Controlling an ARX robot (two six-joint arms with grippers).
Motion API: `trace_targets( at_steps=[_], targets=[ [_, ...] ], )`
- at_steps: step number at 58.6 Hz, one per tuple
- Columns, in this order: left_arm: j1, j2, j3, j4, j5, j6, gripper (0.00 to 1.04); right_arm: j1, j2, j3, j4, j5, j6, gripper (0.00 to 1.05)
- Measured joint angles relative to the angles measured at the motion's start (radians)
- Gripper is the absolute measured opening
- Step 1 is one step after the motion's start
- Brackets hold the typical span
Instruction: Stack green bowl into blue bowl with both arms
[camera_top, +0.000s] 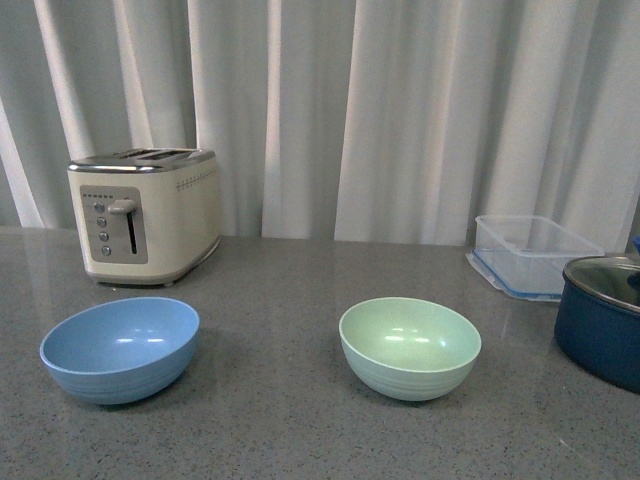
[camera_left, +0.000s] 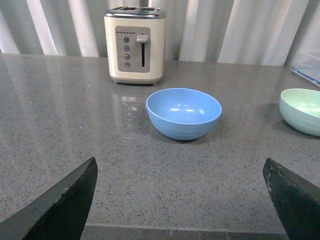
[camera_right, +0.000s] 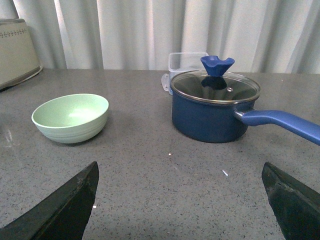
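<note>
- Two bowls stood upright and empty on the grey counter (camera_top: 290, 300): one blue bowl (camera_top: 120, 348) on the robot's left and one green bowl (camera_top: 410, 348) right of centre, well apart, with bare counter between them.
- One cream toaster (camera_top: 145, 215) sat behind the blue bowl, near the white curtain (camera_top: 400, 110), apart from the bowl.
- One clear plastic container (camera_top: 535, 255) stood at the back right, resting on what looked like its own blue-rimmed lid, though the front view was too soft to be sure.
- One dark navy pot (camera_top: 605, 320) with a glass lid sat right of the green bowl, cut off by the front view's right edge. A gap of counter separated it from the bowl.
- Two grippers showed, each only in its own wrist view; neither arm appeared in the front view.
- One left gripper (camera_left: 180, 167) hung spread wide with nothing between its two black fingers (camera_left: 65, 205), facing the blue bowl from the near side.
- One right gripper (camera_right: 180, 170) was likewise spread wide and empty, facing the green bowl and the pot.
- Open counter lay in front of both bowls, and the counter's near edge showed below the left gripper in the left wrist view.
</note>
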Motion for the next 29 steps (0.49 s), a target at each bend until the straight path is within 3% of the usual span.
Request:
trace_targets(
  at_steps=[18,21,23,27,29],
  targets=[
    [0.000,0.000,0.000,0.000,0.000,0.000,0.98,0.000,0.000,0.000,0.000,0.000,0.000,0.95],
    [-0.037,0.062,0.044,-0.119,-0.135,-0.047,0.98,0.000,0.000,0.000,0.000,0.000,0.000,0.95],
    [-0.071,0.180,0.119,-0.278,-0.270,-0.122,0.98,0.000,0.000,0.000,0.000,0.000,0.000,0.95],
    [-0.071,0.368,0.210,-0.425,-0.399,-0.192,0.98,0.000,-0.001,0.000,0.000,0.000,0.000,0.95],
    [-0.053,0.462,0.242,-0.435,-0.411,-0.222,0.98,0.000,-0.001,0.000,0.000,-0.003,0.000,0.95]
  ],
)
